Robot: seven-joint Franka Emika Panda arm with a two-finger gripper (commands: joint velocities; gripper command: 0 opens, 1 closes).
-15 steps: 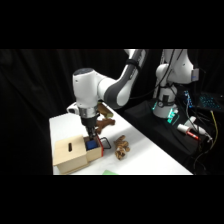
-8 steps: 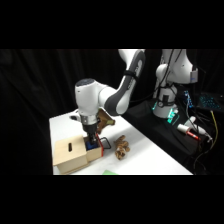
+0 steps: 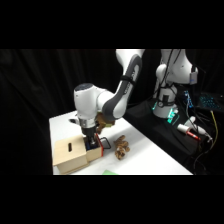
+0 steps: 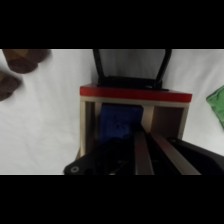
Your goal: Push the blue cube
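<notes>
The blue cube (image 4: 118, 123) lies inside the open drawer (image 4: 135, 94) of the tan wooden box (image 3: 70, 156); the drawer has a red front edge and a black handle (image 4: 132, 66). My gripper (image 4: 146, 132) reaches down into the drawer with its two fingers close together, their tips at the cube's right side. In the side view the gripper (image 3: 91, 141) stands straight down over the drawer, and only a sliver of the cube (image 3: 93, 146) shows beside it.
A brown lumpy object (image 3: 121, 147) lies on the white table just right of the drawer, also seen as brown pieces (image 4: 20, 58) in the wrist view. A green thing (image 4: 218, 107) lies near the table's front edge. A second robot (image 3: 172, 90) and cables stand at the back right.
The arm has come down over the last second, bringing the gripper lower into the open drawer. The box and the brown object have not moved.
</notes>
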